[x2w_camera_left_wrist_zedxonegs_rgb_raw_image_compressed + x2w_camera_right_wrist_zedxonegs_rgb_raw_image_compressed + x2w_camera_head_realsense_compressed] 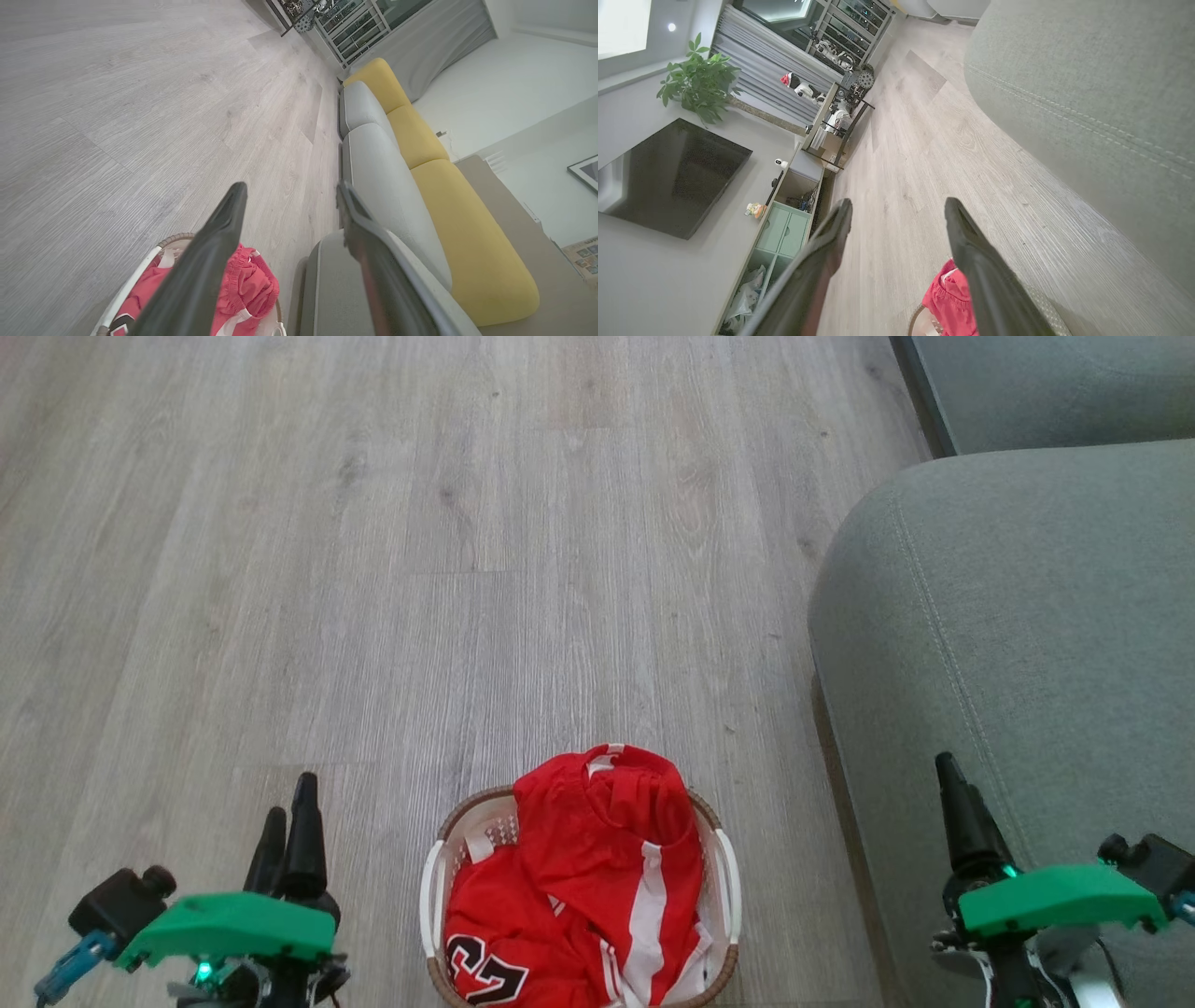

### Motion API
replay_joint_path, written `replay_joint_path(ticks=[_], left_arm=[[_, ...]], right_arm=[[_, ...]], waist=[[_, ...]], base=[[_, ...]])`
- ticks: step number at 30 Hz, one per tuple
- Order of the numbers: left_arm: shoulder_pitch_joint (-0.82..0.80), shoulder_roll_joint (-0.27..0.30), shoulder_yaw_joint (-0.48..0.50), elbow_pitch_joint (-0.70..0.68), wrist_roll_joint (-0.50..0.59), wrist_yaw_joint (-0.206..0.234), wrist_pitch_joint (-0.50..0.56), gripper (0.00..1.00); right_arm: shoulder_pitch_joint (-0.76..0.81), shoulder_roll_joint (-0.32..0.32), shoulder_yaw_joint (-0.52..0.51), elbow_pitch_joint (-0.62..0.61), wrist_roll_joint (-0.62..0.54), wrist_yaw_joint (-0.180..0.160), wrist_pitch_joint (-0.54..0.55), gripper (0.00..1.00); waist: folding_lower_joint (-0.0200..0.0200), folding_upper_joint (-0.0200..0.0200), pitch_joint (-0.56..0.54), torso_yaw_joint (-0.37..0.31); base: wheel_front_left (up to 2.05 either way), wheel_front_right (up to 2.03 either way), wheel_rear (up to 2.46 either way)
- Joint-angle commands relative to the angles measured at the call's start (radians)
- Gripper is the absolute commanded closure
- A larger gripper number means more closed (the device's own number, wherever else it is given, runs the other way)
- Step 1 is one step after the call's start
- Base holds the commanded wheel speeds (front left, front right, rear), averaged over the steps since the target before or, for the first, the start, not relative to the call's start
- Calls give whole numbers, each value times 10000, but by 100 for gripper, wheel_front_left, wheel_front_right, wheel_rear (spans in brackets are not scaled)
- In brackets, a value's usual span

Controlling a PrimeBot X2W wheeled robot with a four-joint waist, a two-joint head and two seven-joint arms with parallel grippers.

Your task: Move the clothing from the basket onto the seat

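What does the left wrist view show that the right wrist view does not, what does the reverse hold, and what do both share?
Left wrist, not right wrist: yellow sofa cushions and a framed picture. Right wrist, not left wrist: a black screen, a potted plant and a green cabinet. Both: the red clothing in the basket, the grey-green seat and wood floor.
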Motion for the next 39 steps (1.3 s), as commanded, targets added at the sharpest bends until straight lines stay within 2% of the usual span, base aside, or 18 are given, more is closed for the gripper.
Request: replay_joint_path(ticks=[1,39], left_arm=[[-208,120,73,-441,291,21,-128,0],[317,164,-377,-970,5059,696,-1210,0]], right_arm=[[-392,-76,135,-448,-277,45,-121,0],[-389,-93,867,-888,-4858,72,-1212,0]], waist=[[0,0,-3,0],[0,0,41,42]], base=[[0,0,0],[0,0,0]])
